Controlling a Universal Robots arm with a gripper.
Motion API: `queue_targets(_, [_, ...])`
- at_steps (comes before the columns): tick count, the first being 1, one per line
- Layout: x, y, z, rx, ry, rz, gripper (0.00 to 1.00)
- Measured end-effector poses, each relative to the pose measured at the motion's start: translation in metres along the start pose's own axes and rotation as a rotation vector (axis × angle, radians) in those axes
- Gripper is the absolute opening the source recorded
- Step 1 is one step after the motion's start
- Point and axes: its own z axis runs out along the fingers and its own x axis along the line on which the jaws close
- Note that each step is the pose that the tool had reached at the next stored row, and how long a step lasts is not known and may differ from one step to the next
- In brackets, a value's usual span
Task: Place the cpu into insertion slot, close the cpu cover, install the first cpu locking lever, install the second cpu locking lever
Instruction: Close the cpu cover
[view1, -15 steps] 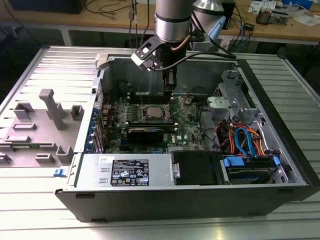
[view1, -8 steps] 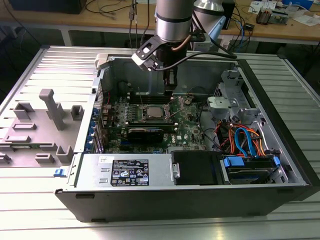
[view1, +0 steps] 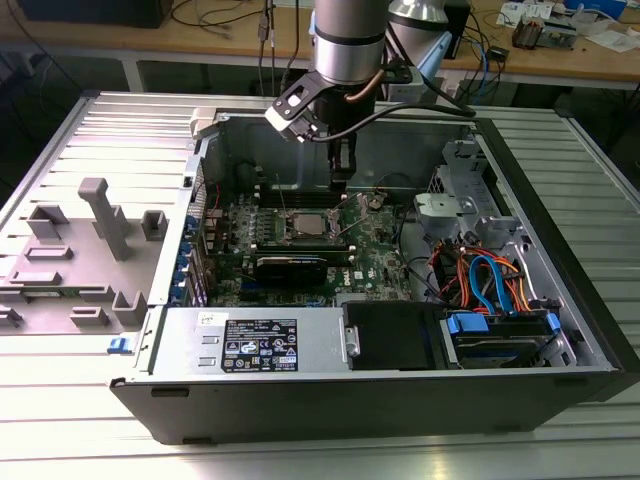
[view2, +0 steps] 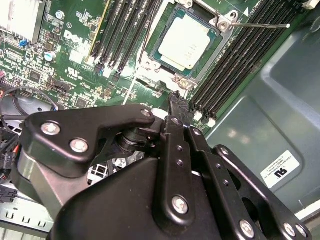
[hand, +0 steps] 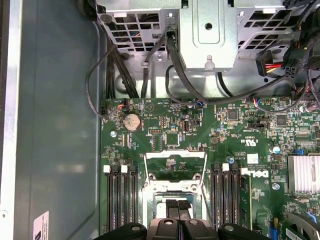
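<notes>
Cpu in insertion slot, second wrist view, claw nr it, exterior view

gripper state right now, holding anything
gripper: closed, nothing visible in it, poised near the cpu

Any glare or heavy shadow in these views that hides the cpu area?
Exterior view: strong glare on the table slats, cpu dimmer but readable. Second wrist view: even light, soft sheen on the cpu; the dark end effector blocks the foreground. First wrist view: faint reflection on the case wall, no harsh shadows.
</notes>
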Motion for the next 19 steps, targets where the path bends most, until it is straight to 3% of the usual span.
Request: queue_targets(19, [0.0000,0.0045,0.0002,0.0000,0.0000,0.000,0.11])
